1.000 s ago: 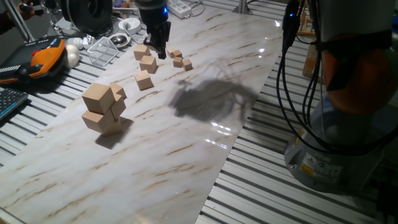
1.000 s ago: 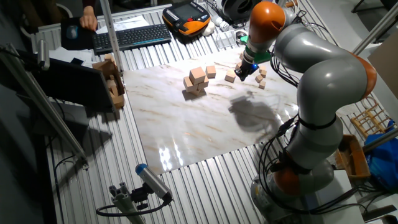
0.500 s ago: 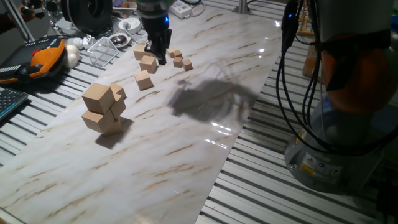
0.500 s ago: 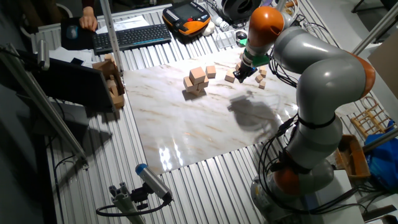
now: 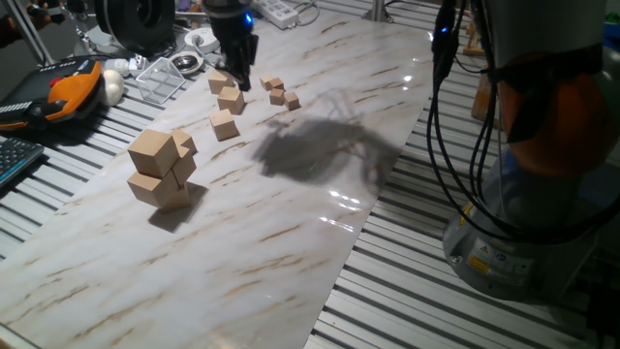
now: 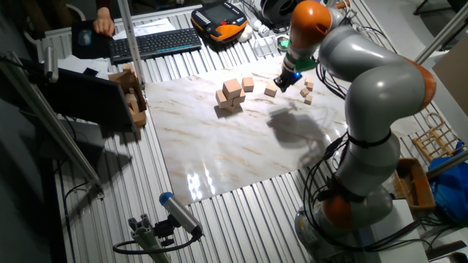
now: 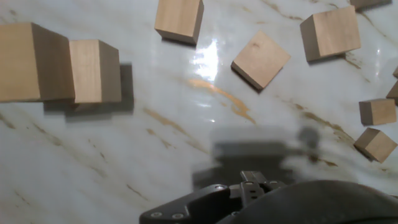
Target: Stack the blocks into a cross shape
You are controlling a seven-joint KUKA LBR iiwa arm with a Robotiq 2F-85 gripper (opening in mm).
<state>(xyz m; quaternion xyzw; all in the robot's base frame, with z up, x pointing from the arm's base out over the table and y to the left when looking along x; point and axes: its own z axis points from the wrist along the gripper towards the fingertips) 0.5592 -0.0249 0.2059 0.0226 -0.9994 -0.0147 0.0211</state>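
Observation:
Three middle-sized tan blocks lie apart on the marbled board: one (image 5: 220,79) at the back, one (image 5: 231,100) in front of it, one (image 5: 225,124) nearer. The hand view shows them from above (image 7: 179,18), (image 7: 260,60), (image 7: 330,33). My gripper (image 5: 238,78) hangs low beside the two back blocks, on their right, shut and holding nothing. In the other fixed view it (image 6: 284,80) is just right of a block (image 6: 270,90). Its dark fingers show at the bottom of the hand view.
Bigger tan cubes are piled (image 5: 160,170) at the board's left, also in the hand view (image 7: 37,62). Tiny cubes (image 5: 281,94) lie right of the gripper, and in the hand view (image 7: 375,127). A clear box (image 5: 160,78) and an orange pendant (image 5: 68,87) lie off the board's back left.
My gripper has moved a little to the left and back, from beside the tiny cubes toward the two back blocks. No block has moved.

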